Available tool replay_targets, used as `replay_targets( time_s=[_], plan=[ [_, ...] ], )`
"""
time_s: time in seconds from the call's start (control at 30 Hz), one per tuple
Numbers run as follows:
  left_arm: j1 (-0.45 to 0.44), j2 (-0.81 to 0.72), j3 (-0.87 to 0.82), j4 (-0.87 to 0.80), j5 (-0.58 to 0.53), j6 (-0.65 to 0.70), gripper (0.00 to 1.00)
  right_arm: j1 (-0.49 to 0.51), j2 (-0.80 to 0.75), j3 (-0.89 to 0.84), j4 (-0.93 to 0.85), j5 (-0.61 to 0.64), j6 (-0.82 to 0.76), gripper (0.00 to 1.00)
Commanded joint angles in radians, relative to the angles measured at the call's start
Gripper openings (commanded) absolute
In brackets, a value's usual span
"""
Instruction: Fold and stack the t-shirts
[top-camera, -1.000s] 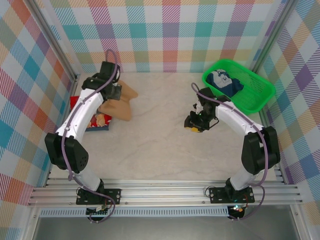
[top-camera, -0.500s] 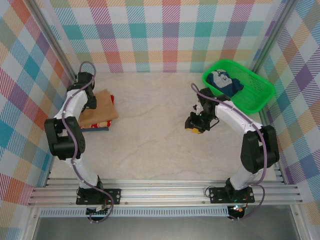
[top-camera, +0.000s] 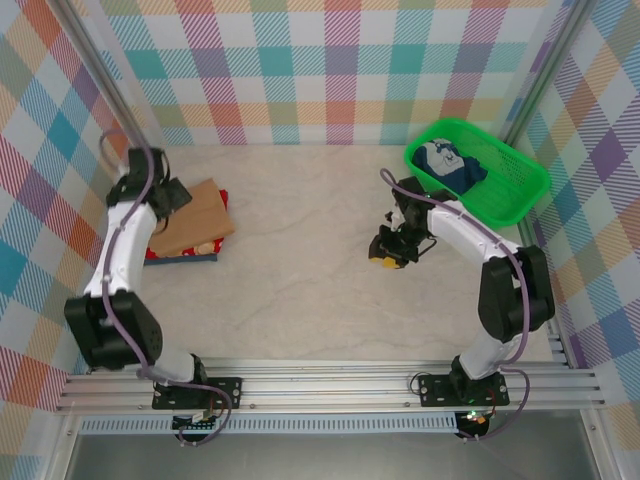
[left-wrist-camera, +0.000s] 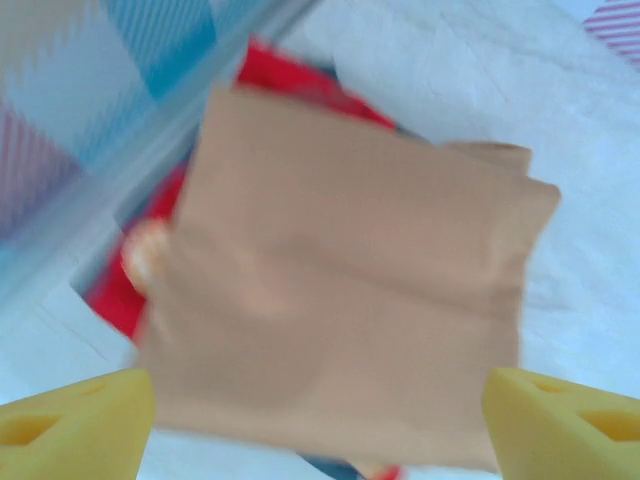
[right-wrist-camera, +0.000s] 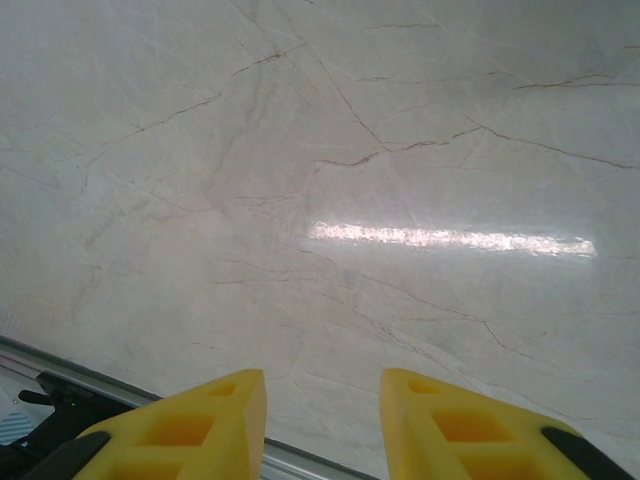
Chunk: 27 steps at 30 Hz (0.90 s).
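Note:
The tan-brown t-shirt lies folded at the left of the table, on top of the red t-shirt, whose edges poke out round it. My left gripper hovers at the stack's left edge, by the wall. In the left wrist view the tan t-shirt covers the red t-shirt, and my left gripper is open with its yellow fingers wide apart over the near hem, gripping nothing. My right gripper hangs over bare table right of centre. In the right wrist view my right gripper is open and empty.
A green mesh basket stands at the back right with a white-and-dark-blue garment in it. Checked walls close in the left, back and right sides. An aluminium rail runs along the near edge.
My left gripper opened and let go of the tan t-shirt, which now lies folded flat on the red one. The left arm swung back toward the left wall. The right arm stayed put.

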<state>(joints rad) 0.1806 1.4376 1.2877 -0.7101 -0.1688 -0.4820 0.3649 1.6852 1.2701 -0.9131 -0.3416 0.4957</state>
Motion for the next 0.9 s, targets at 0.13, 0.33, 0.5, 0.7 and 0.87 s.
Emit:
replay_targets(
  time_s=[0.13, 0.33, 0.5, 0.7, 0.87],
  plan=[
    [0.25, 0.013, -0.292, 0.286, 0.414, -0.418, 0.82, -0.007, 0.037, -0.002, 0.068, -0.068, 0.027, 0.35],
    [0.294, 0.04, -0.326, 0.307, 0.389, -0.453, 0.83, -0.009, 0.037, -0.053, 0.126, -0.099, 0.05, 0.35],
    [0.321, 0.082, -0.35, 0.398, 0.404, -0.47, 0.71, -0.02, 0.04, -0.07, 0.141, -0.112, 0.05, 0.35],
    [0.318, 0.136, -0.339, 0.441, 0.44, -0.474, 0.54, -0.027, 0.058, -0.065, 0.143, -0.114, 0.05, 0.35],
    [0.32, 0.129, -0.346, 0.468, 0.438, -0.46, 0.27, -0.027, 0.067, -0.052, 0.146, -0.116, 0.063, 0.35]
  ],
)
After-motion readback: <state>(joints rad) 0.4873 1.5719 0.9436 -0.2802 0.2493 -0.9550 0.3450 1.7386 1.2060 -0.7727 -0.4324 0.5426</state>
